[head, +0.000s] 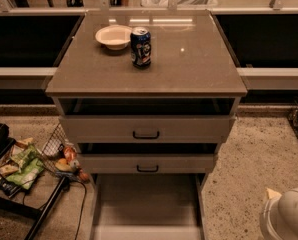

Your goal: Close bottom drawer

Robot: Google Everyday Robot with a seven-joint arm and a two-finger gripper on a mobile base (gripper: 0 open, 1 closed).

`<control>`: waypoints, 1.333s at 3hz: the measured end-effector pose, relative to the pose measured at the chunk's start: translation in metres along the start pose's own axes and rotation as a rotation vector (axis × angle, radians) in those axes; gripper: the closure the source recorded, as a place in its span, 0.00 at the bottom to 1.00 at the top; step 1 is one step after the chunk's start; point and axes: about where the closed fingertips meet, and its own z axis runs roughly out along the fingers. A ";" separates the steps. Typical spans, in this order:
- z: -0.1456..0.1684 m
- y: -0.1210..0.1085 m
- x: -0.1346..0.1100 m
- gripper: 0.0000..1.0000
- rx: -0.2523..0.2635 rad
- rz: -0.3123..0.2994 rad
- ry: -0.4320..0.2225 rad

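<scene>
The bottom drawer point(148, 206) of the grey-beige cabinet point(146, 79) is pulled far out toward me. Its pale bare interior faces up, and its front runs along the lower frame edge, with the handle out of view. The middle drawer point(147, 163) and top drawer point(146, 128) stand slightly open, each with a small black handle. My gripper is partly in view. Only a white rounded part and a tan fingertip of it show at the lower right, to the right of the open drawer and apart from it.
A white bowl point(113, 36) and a blue can point(140, 47) stand on the cabinet top. A wire basket point(56, 145) and a black rack with snack bags point(16, 169) sit on the speckled floor at the left. A cable point(81, 204) runs beside the drawer.
</scene>
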 end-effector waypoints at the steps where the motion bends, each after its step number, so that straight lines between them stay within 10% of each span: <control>1: 0.057 0.002 -0.015 0.00 -0.034 -0.032 0.001; 2: 0.141 0.013 -0.032 0.00 -0.093 -0.064 -0.011; 4: 0.269 0.070 -0.018 0.39 -0.224 0.029 -0.006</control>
